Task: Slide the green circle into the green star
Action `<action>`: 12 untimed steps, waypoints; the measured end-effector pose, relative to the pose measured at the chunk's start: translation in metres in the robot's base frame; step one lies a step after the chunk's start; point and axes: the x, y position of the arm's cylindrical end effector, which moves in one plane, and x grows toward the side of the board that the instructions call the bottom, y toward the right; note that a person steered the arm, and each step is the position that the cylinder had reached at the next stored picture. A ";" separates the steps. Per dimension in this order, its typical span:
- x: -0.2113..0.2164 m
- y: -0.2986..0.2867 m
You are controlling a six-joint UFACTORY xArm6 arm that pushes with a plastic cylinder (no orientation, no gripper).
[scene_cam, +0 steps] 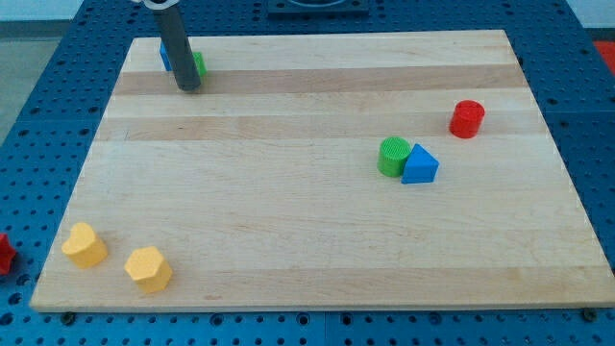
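Note:
The green circle [393, 156] sits right of the board's middle, touching a blue triangle [420, 165] on its right side. The green star [198, 64] is at the view's top left, mostly hidden behind my rod, with only a green edge showing. A blue block [164, 56] peeks out behind the rod on its left. My tip [188, 87] rests on the board just in front of the green star, far to the left of the green circle.
A red cylinder [467, 118] stands at the right. Two yellow blocks [85, 244] [148, 268] lie at the bottom left corner. The wooden board [307, 221] lies on a blue perforated table. A red object [4, 253] sits off the board at the left edge.

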 end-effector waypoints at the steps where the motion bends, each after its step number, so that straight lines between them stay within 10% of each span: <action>1: 0.000 0.000; 4: 0.020 0.195; 7: 0.013 0.530; 9: 0.148 0.440; 12: 0.157 0.308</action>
